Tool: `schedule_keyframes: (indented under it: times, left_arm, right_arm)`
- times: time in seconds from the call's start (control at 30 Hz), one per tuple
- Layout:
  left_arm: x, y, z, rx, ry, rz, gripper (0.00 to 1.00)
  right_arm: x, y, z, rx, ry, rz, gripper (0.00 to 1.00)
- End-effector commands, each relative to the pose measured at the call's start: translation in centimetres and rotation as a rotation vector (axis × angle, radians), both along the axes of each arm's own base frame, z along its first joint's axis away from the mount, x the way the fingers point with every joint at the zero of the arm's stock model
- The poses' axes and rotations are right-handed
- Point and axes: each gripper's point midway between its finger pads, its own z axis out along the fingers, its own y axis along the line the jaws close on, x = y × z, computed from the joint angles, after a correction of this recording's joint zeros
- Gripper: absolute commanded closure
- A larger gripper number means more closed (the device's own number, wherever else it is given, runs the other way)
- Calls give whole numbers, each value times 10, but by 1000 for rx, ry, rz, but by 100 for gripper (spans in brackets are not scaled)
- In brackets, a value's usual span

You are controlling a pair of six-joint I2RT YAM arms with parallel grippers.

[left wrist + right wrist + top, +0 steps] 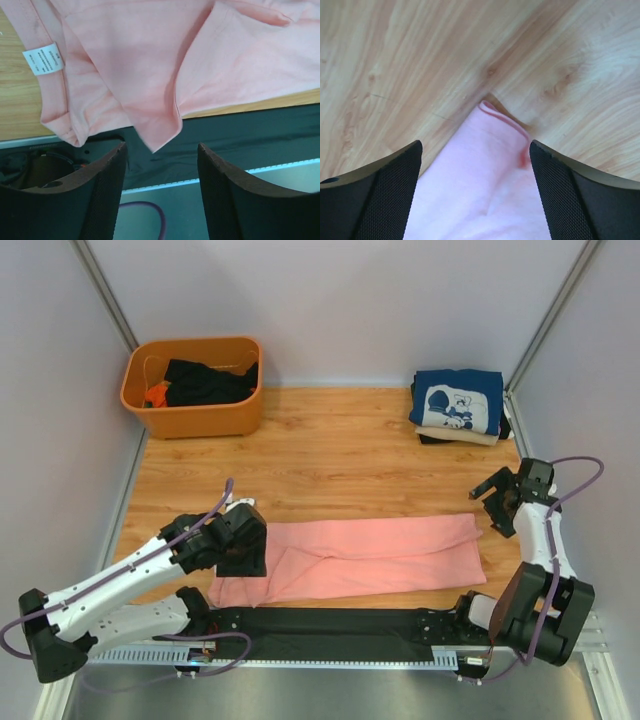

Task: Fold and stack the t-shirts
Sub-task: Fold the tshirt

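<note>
**Pink shirt (360, 558) folded long, a hand open at each end**

From above, the shirt lies as a long band on the tabletop (330, 460). The left hand (243, 543) is over its left end and the right hand (500, 502) just beside its right end, probably to fold it crosswise. In the left wrist view, the fingers (100, 200) stand apart and hold nothing. In the right wrist view, the fingers (385, 190) stand apart around the shirt's corner.

Open tabletop (340, 455) between tub (190, 420) and shirt stack (457, 402)
</note>
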Motion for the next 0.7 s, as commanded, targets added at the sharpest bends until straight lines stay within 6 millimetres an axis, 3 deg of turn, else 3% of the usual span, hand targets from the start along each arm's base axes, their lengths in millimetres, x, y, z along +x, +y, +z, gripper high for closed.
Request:
schedule_keyframes:
  times: [0.0,0.1,0.13,0.27,0.3,0.4,0.57,0.6,0.67]
  left_arm:
    - [-8,-1,5,-43,5,37,34]
    - [5,5,4,-15,-62,86,33]
    - [11,2,4,-23,-86,95,33]
    - [37,-4,-11,-14,-139,151,34]
    - [47,-11,-17,-20,-143,165,36]
    - [70,-13,-41,-2,-119,214,41]
    - [93,-18,-86,71,-29,221,45]
    - [94,-18,-104,111,13,219,47]
    - [104,-22,-113,126,27,220,49]
  right_arm:
    - [24,5,31,12,-155,15,11]
    - [31,28,41,15,-199,98,12]
    - [32,47,39,18,-194,158,13]
    - [27,97,18,59,-158,297,17]
    - [18,113,3,75,-122,340,18]
    - [4,137,-21,86,-68,403,19]
    - [-23,155,-46,67,-11,429,21]
    - [-30,168,-44,74,-28,465,22]
    - [-48,179,-52,90,-13,463,23]
